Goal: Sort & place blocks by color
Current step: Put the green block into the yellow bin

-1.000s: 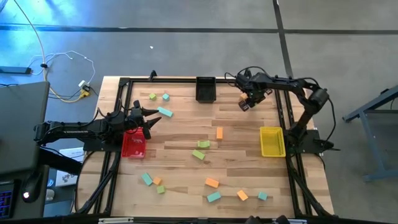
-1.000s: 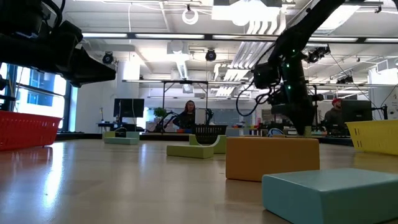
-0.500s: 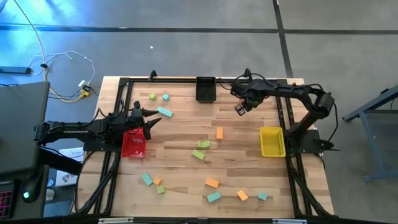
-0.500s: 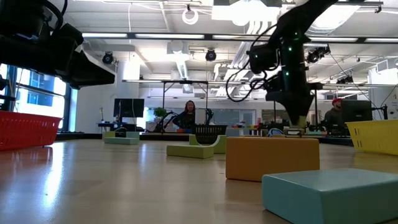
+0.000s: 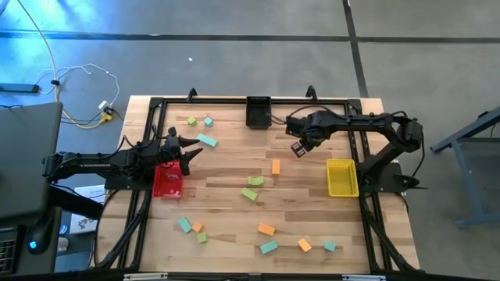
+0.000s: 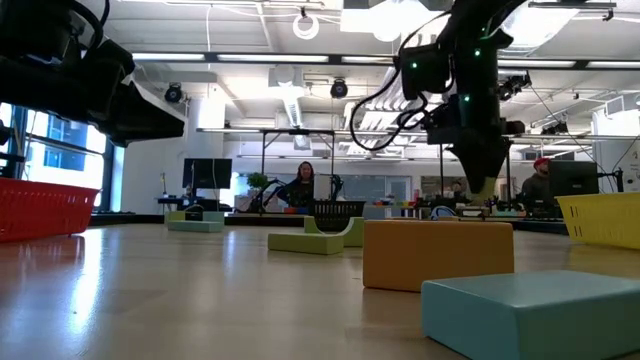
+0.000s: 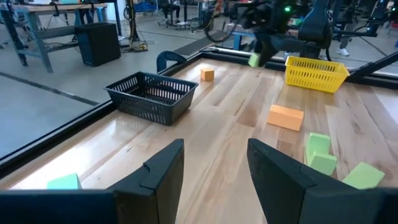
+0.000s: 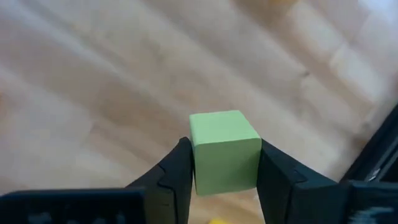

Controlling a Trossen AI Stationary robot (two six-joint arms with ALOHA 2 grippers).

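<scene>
A wooden desk [image 5: 226, 168] is seen from above, with two dark robot arms reaching in from the left and right sides. The right gripper [image 5: 298, 148] is held in the air over the far part of the desk, between the black bin [image 5: 258, 112] and the yellow bin [image 5: 341, 177]. A yellow-green block [image 8: 224, 151] is clamped between its fingers [image 8: 174, 171], clear of the wood below. The left gripper [image 5: 187, 152] is held just beside the red bin [image 5: 166, 181] near the desk's left edge; its fingers [image 7: 158, 171] are spread apart and nothing is held between them. The other blocks [image 5: 266, 229], in orange, teal and yellow-green, are scattered over the desk, mostly across its middle and near edge, with a few lying near the far left corner.
</scene>
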